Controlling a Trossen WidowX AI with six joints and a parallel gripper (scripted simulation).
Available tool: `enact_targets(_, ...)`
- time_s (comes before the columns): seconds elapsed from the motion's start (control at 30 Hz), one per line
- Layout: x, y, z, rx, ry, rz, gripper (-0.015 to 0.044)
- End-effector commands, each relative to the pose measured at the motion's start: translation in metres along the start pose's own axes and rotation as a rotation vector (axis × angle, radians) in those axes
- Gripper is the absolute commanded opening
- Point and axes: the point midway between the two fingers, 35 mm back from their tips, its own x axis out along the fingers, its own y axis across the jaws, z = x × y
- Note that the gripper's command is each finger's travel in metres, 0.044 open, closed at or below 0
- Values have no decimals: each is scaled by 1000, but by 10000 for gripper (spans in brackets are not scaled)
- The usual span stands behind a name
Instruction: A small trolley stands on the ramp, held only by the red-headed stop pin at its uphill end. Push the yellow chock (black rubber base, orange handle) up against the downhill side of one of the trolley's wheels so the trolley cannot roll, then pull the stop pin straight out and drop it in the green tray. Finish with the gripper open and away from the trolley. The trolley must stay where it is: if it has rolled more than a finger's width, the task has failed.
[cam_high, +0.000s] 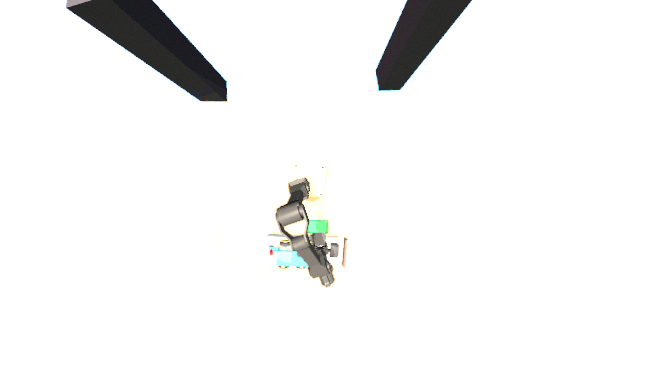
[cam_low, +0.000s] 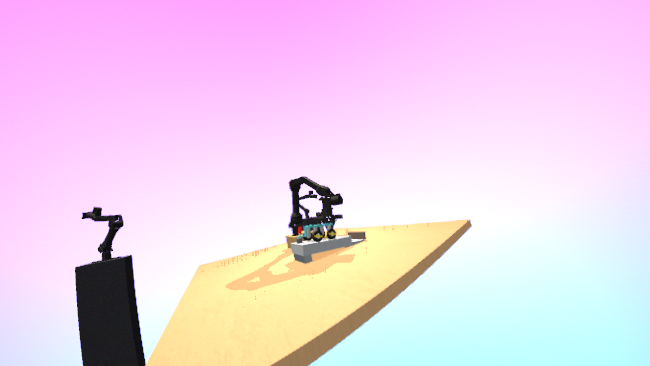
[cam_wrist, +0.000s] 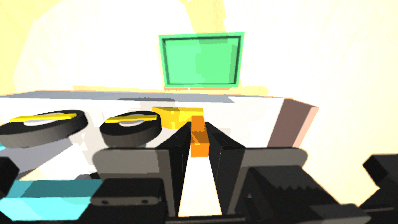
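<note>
In the wrist view my gripper is shut on the orange handle of the yellow chock. The chock sits on the grey ramp, right beside the nearer black, yellow-hubbed trolley wheel. I cannot tell whether they touch. A second wheel is further left. The cyan trolley body is at lower left. The red-headed stop pin stands at the trolley's uphill end. The green tray lies beyond the ramp.
A brown block stands at the ramp's low end. The wooden table carries the ramp. A second arm stands on a black pedestal off the table. Two dark beams show in the top view.
</note>
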Motion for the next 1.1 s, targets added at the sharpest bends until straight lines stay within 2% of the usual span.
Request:
enact_targets(0.0, 0, 0, 0, 0, 0, 1, 105)
enact_targets(0.1, 0, 0, 0, 0, 0, 1, 184)
enact_targets(0.13, 0, 0, 0, 0, 0, 1, 190)
enact_targets(0.87, -60, -2, 1, 2, 5, 7, 190)
enact_targets(1.0, -52, -3, 3, -5, -9, 8, 295)
enact_targets(1.07, -59, -1, -4, 10, 21, -11, 242)
